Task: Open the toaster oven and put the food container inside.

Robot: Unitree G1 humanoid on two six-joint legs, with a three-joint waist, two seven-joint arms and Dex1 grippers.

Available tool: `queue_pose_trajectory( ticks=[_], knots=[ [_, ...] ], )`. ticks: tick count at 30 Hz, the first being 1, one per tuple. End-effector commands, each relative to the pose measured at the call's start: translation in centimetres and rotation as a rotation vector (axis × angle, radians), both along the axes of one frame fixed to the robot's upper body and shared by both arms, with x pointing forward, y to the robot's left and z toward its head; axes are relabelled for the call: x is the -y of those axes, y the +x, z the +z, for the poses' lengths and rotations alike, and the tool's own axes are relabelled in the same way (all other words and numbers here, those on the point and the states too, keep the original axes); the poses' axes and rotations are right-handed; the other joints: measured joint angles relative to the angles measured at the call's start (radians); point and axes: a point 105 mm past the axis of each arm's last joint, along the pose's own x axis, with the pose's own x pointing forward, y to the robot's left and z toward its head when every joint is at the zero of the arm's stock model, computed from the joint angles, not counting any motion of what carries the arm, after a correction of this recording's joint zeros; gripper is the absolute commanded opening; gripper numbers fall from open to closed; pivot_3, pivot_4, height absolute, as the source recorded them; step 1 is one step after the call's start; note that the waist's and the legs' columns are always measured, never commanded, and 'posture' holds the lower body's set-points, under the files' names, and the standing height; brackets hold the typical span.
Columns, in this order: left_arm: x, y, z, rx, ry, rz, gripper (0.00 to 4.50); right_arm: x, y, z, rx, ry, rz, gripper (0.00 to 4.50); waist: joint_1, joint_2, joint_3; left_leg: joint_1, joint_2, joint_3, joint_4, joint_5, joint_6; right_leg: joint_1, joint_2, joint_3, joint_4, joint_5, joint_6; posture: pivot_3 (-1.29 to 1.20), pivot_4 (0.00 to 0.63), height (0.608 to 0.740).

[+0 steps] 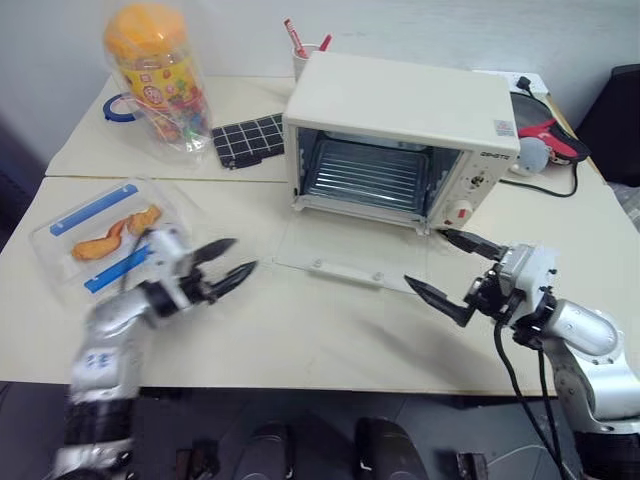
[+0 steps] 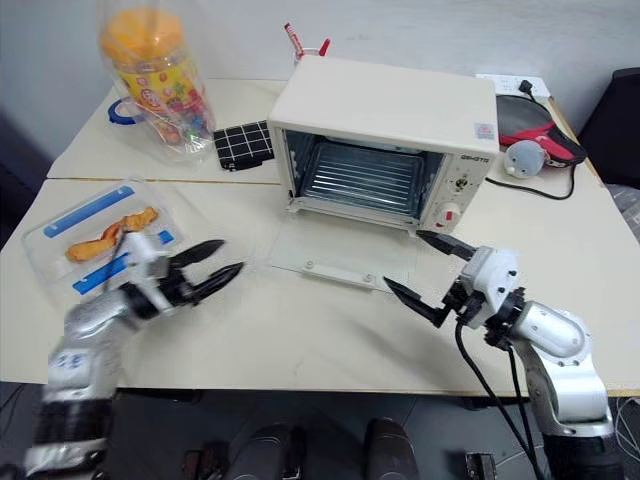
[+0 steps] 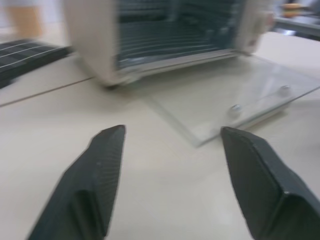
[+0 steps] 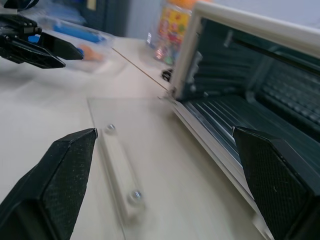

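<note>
The cream toaster oven (image 1: 400,110) stands at the back of the table with its glass door (image 1: 350,250) dropped flat onto the tabletop and the wire rack showing inside. The food container (image 1: 105,230), a clear shallow box with blue clips and orange pieces, lies on the table at the left. My left gripper (image 1: 243,254) hovers just right of the container, open and empty, pointing toward the door (image 3: 240,100). My right gripper (image 1: 426,258) is open and empty by the door's right corner, below the oven's knob panel; its wrist view looks along the door (image 4: 125,165) into the oven (image 4: 260,100).
A tall clear jar with an orange lid (image 1: 158,80) stands at the back left beside a blue tape roll (image 1: 118,108). A black grid pad (image 1: 250,140) and a cup of red pens (image 1: 305,55) sit behind the oven's left. Red-black tools and a cable (image 1: 545,135) lie at the right.
</note>
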Motion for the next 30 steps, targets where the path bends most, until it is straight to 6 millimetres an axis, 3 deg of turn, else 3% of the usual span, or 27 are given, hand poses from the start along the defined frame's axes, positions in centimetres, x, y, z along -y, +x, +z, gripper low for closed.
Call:
queue_pose_trajectory(
  ticks=[1,5,7,12,16,23,30],
  knots=[
    [-3.9,-3.9,1.7,0.047,-0.048,0.145,4.48,-1.9,-0.5,0.6,0.027,0.021,0.105,4.50,0.003,-0.001,0.000,0.000,0.000,0.000,0.000,0.000,0.001,0.000,-0.001,0.000,0.000,0.000,0.000,0.00,0.150,0.740],
    [-7.4,-9.9,-0.7,-0.076,-0.090,0.347,4.48,-3.4,-0.3,0.8,0.054,0.026,0.175,4.50,0.006,-0.003,0.000,-0.001,-0.002,0.000,0.003,-0.002,0.003,0.002,-0.003,0.000,-0.002,0.000,0.000,0.00,0.150,0.740],
    [-9.3,-11.9,-1.4,-0.107,-0.134,0.472,4.48,-3.9,-0.4,0.8,0.067,0.024,0.204,4.50,0.010,-0.003,0.000,0.000,-0.002,0.000,0.002,-0.004,0.004,0.003,-0.004,0.002,-0.003,0.000,0.000,0.00,0.150,0.740],
    [-13.8,-14.7,-2.2,-0.139,-0.203,0.740,4.48,-5.0,-0.6,1.0,0.085,0.022,0.277,4.50,0.016,-0.004,0.000,0.000,0.000,-0.002,0.002,-0.005,0.002,0.001,-0.004,0.004,-0.005,0.000,-0.002,0.00,0.150,0.740],
    [-16.1,-12.9,1.2,-0.029,-0.282,0.821,4.48,-5.2,-0.7,0.8,0.087,0.019,0.285,4.50,0.018,-0.006,-0.001,0.000,0.000,0.001,0.002,-0.005,0.001,-0.001,-0.003,0.002,-0.003,0.000,-0.002,0.00,0.150,0.740],
    [-19.1,-6.9,5.0,-0.205,-0.454,0.937,4.48,-5.7,-0.9,0.6,0.113,0.022,0.290,4.50,0.019,-0.009,-0.004,0.000,0.000,0.000,0.002,-0.005,0.001,-0.001,-0.002,0.002,0.001,0.000,-0.002,0.00,0.150,0.740],
    [-19.5,-2.6,4.4,-0.541,-0.369,0.870,4.48,-6.0,-1.0,0.2,0.113,0.026,0.273,4.50,-0.008,-0.009,-0.004,0.001,0.000,0.004,0.000,-0.005,0.000,-0.003,0.001,0.001,0.002,0.000,-0.002,0.00,0.150,0.740]
  ],
)
